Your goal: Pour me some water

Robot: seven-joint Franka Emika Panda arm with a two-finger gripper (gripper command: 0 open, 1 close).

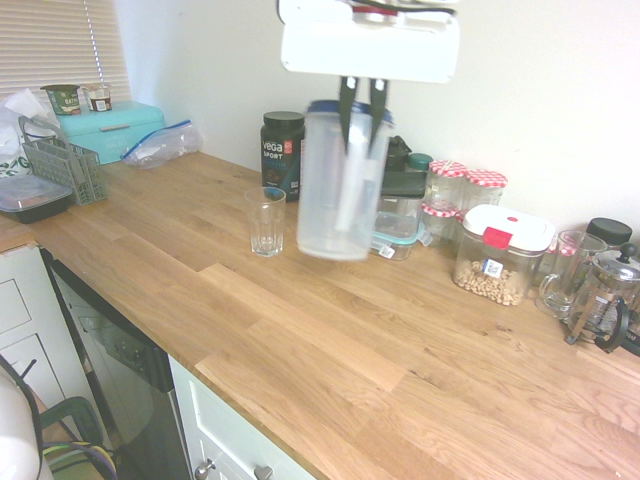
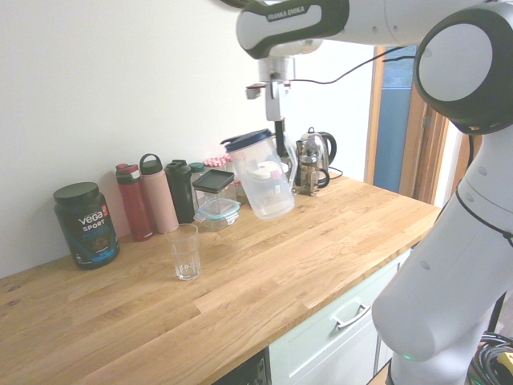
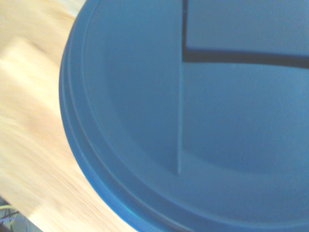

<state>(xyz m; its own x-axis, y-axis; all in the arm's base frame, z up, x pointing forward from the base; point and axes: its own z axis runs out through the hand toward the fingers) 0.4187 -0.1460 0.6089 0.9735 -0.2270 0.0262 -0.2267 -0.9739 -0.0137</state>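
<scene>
A clear plastic pitcher (image 1: pixel 337 185) with a blue lid (image 3: pixel 193 121) hangs above the wooden counter (image 1: pixel 300 330), lifted off it and slightly tilted. My gripper (image 1: pixel 362 125) comes straight down from above and is shut on the pitcher's handle side, just under the lid (image 2: pixel 247 141). In the second exterior view the pitcher (image 2: pixel 264 178) leans a little. Water inside it is too transparent to make out. An empty drinking glass (image 1: pixel 266 221) stands upright on the counter beside the pitcher, a short way off; it also shows as the glass (image 2: pixel 186 252).
A black Vega Sport tub (image 1: pixel 282 152), stacked food containers (image 1: pixel 398 215), red-checked jars (image 1: pixel 447 190), a nut container (image 1: pixel 497 255) and a French press (image 1: pixel 605 295) line the back wall. Bottles (image 2: pixel 159 192) and a kettle (image 2: pixel 321 152) also stand there. A crate (image 1: pixel 65 165) sits far left.
</scene>
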